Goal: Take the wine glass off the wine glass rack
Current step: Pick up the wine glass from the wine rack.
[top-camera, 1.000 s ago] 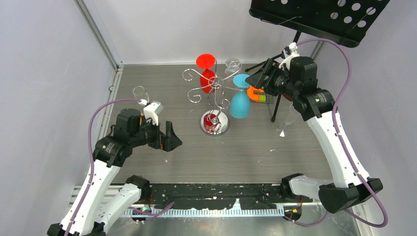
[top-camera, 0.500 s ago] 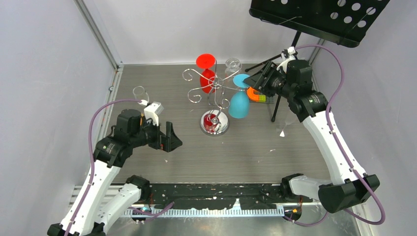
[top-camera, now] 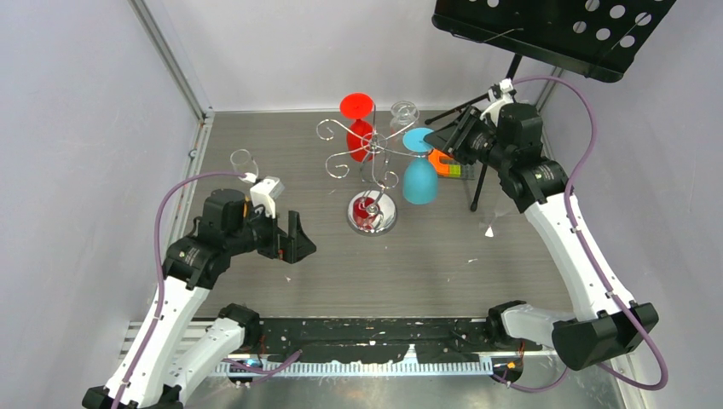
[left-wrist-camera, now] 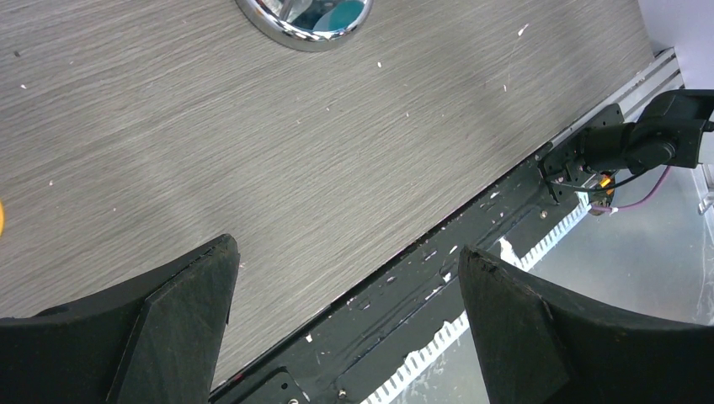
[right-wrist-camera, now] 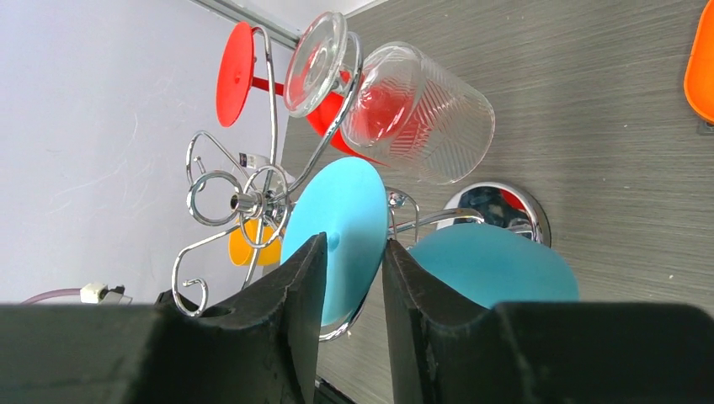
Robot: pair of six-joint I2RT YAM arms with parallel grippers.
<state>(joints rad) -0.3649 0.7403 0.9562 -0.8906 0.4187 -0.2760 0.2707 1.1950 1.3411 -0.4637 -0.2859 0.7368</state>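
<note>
Bare tabletop [top-camera: 401,264] lying open before the wine glass rack [top-camera: 373,155], red glass [top-camera: 359,121] and clear glass [top-camera: 404,113] crowding its far side, music stand [top-camera: 546,30] overhanging the far right corner.

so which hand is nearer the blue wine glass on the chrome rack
Right. The right hand is at the blue wine glass, fingers right at its foot; the left hand is far off, over the table left of the chrome wire rack.

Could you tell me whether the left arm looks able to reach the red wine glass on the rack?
Probably yes: the left gripper is open, nothing stands between it and the wine glass rack, though chrome scrolls crowd the red wine glass.
</note>
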